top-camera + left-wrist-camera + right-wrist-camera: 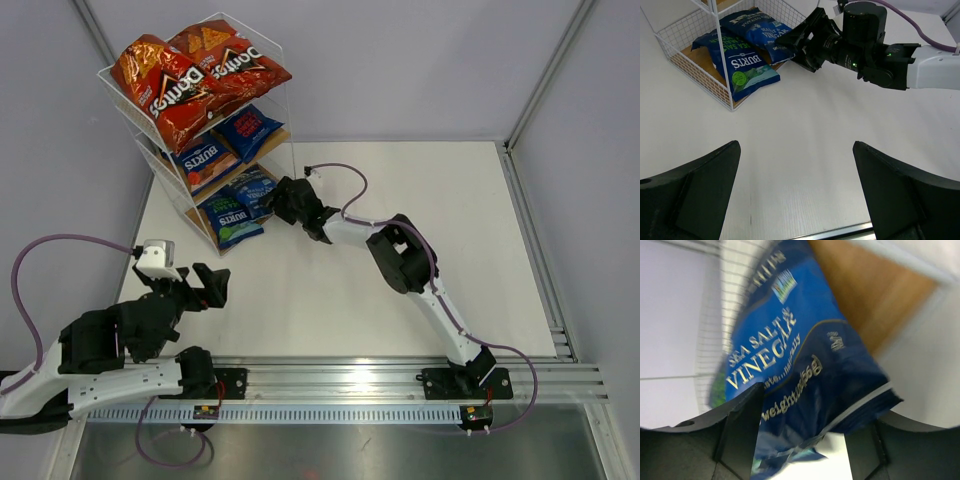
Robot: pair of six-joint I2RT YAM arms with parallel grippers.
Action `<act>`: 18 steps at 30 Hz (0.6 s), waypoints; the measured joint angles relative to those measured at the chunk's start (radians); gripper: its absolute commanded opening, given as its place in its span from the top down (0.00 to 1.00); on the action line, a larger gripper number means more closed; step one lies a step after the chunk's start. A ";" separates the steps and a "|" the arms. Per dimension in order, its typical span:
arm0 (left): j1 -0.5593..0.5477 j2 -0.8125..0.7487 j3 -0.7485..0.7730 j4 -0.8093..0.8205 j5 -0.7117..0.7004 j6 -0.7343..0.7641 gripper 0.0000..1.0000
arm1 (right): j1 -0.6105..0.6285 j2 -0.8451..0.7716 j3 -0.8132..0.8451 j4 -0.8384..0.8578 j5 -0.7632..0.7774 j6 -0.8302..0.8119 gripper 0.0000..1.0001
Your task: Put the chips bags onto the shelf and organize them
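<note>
The white wire shelf [290, 140] stands at the far left. Two red Doritos bags [165, 85] [230, 60] lie on its top tier. Two dark blue bags [205, 160] [250, 125] lie on the middle tier. A Burts bag [232, 222] [742, 67] and a Kettle sea salt and vinegar bag [257, 188] [805, 350] lie on the bottom board. My right gripper [280, 200] [807, 410] is at the bottom tier's front, jaws apart around the Kettle bag's near end. My left gripper [215, 285] [796, 150] is open and empty above the table.
The white table [420, 250] ends at a metal rail [400, 375] along the near edge. Grey walls enclose the far and side edges. The right arm [880, 55] stretches across the middle toward the shelf. The bottom wooden board [875, 295] shows beside the Kettle bag.
</note>
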 measured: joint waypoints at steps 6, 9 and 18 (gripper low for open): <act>0.000 0.000 0.000 0.000 0.000 0.000 0.01 | 0.014 -0.001 0.039 -0.200 0.016 -0.034 0.26; 0.000 0.000 0.000 0.000 0.000 0.000 0.01 | 0.014 -0.003 0.073 -0.278 0.026 -0.053 0.23; 0.006 0.006 0.000 -0.001 -0.002 -0.001 0.01 | 0.012 -0.100 -0.023 -0.317 0.006 -0.135 0.01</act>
